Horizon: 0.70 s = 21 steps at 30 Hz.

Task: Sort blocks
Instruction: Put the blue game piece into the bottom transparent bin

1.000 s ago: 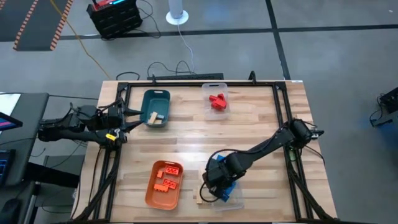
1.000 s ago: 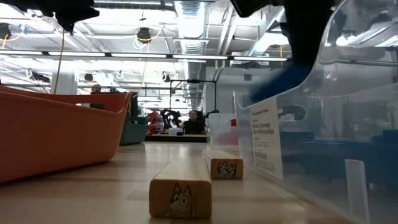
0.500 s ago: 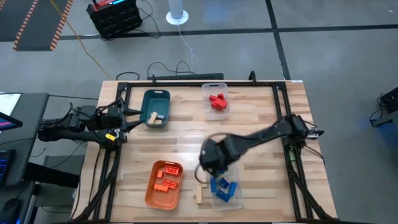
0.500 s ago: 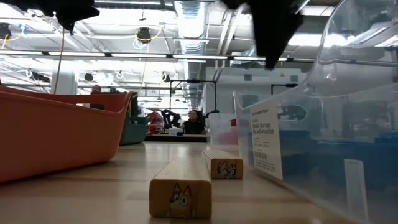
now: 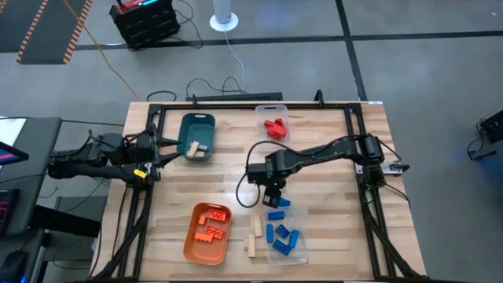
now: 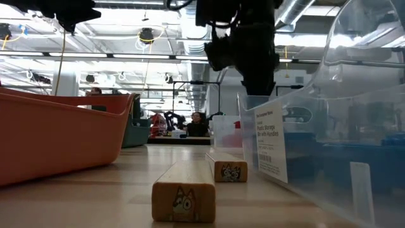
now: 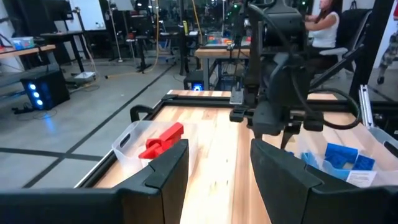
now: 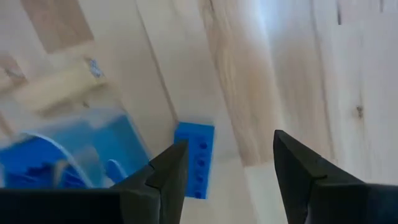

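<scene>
My right gripper (image 5: pixel 271 190) hangs open over the middle of the table, pointing down, with nothing between its fingers (image 8: pixel 230 180). A loose blue block (image 5: pixel 279 203) (image 8: pixel 195 158) lies flat on the wood just near of it, beside the near clear bin (image 5: pixel 284 253) that holds several blue blocks. Two light-wood blocks (image 5: pixel 254 236) (image 6: pixel 183 201) lie left of that bin. Red and orange blocks lie in the orange tray (image 5: pixel 193 245), wood pieces in the teal tray (image 5: pixel 185 126), and red blocks in the far clear bin (image 5: pixel 262 135). My left gripper (image 7: pixel 219 168) waits open at the table's left edge.
Black frame rails (image 5: pixel 357 157) run along the table's left, right and far edges. Bare wood (image 5: pixel 330 212) lies right of my right gripper and between the trays. A cable loop (image 5: pixel 245 192) hangs off the right arm. People sit at benches beyond the table (image 6: pixel 197 123).
My right gripper has left the space over the near clear bin and moved toward the table's far edge, out over the bare wood at the middle, rolling about its own axis as it went. The blue blocks in the bin now show uncovered.
</scene>
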Each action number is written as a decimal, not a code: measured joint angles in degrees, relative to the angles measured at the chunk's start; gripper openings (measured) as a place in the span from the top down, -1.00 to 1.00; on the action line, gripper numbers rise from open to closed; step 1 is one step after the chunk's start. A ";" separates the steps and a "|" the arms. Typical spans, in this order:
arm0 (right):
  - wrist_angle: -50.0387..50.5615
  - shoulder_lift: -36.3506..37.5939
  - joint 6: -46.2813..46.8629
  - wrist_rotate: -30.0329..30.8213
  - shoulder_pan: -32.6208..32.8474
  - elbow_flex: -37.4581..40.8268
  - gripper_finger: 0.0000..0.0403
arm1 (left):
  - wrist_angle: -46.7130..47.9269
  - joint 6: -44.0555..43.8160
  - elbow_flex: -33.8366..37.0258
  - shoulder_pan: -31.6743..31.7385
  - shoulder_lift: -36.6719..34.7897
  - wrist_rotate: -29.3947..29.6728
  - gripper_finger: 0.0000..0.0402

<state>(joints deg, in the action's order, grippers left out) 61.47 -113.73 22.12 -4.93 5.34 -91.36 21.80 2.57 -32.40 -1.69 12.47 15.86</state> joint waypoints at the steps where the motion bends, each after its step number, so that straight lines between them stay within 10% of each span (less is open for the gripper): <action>1: -1.11 0.02 -1.59 -0.06 0.02 0.79 0.01 | 0.27 0.00 0.00 0.00 0.00 0.00 0.16; 21: -24.86 17.47 -5.66 0.60 2.20 25.89 0.30 | 1.57 -0.46 0.02 0.00 0.00 -0.04 0.16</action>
<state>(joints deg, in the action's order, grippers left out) 36.62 -96.26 16.46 -4.33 7.54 -65.46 23.38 2.11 -32.39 -1.69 12.47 15.81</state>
